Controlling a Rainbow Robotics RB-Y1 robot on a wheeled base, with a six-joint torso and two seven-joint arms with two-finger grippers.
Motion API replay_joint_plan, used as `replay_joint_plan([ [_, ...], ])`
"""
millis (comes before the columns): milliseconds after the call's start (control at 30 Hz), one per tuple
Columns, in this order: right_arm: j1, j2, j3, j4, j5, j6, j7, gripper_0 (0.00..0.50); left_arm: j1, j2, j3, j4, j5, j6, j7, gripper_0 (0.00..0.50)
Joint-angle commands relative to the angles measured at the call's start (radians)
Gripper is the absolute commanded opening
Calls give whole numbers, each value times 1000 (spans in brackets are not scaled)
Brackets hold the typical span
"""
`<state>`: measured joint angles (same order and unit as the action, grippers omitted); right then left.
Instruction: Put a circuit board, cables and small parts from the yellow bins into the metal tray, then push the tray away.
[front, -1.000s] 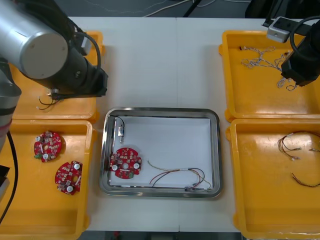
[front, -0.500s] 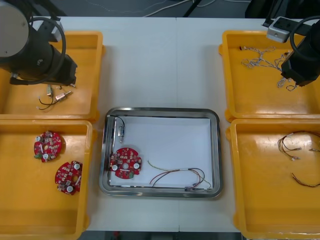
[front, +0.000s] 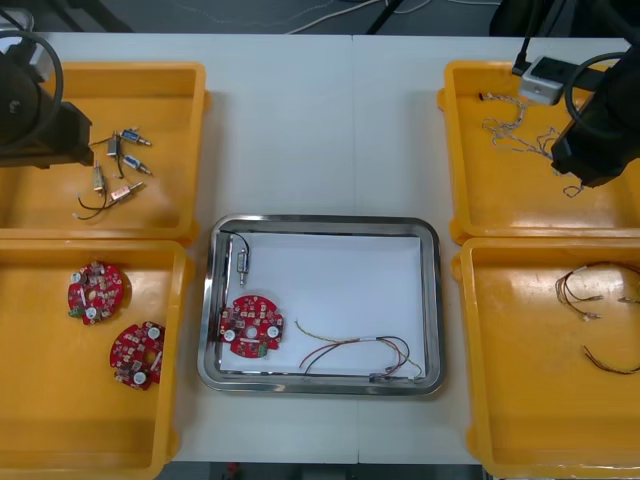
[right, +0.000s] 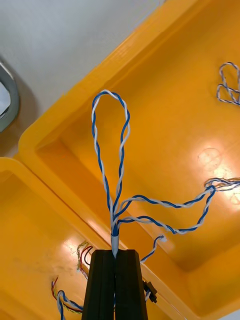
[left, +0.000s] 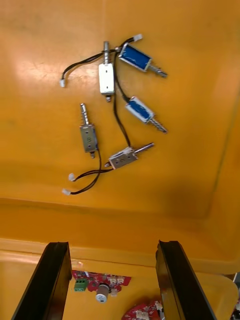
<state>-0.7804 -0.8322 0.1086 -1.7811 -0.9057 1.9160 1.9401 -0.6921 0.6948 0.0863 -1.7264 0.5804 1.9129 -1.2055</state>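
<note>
The metal tray (front: 432, 300) sits mid-desk toward the near edge, between the yellow bins (front: 455, 330). It holds a circuit board (front: 250, 325), a red and yellow cable (front: 335, 345) and a small metal part (front: 241, 265) (black wire attached). By the far right corner, the right claw (right: 115, 255) is pinching a twisted blue and white cable (right: 111, 150) above a bin. Near the far left corner, the left claw (left: 112, 245) is spread above loose small metal parts (left: 107, 75).

We find the tray (front: 322, 221) mid-bench (front: 320, 120), bins (front: 60, 420) either side; a board (front: 250, 325) and cables (front: 360, 352) lie in it, small parts (front: 118, 165) in the far left bin (front: 170, 120).
</note>
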Motion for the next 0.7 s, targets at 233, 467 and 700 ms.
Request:
replay_joint_plan([
  [233, -23, 47, 114, -138, -10, -8, 65, 0, -41, 74, 50, 71, -42, 7, -103, 500],
  [467, -22, 91, 206, -216, 22, -28, 83, 0, -44, 75, 52, 160, -57, -94, -108, 500],
  [700, -22, 142, 312, -241, 45, -80, 99, 0, -44, 68, 52, 192, -70, -127, -118, 500],
])
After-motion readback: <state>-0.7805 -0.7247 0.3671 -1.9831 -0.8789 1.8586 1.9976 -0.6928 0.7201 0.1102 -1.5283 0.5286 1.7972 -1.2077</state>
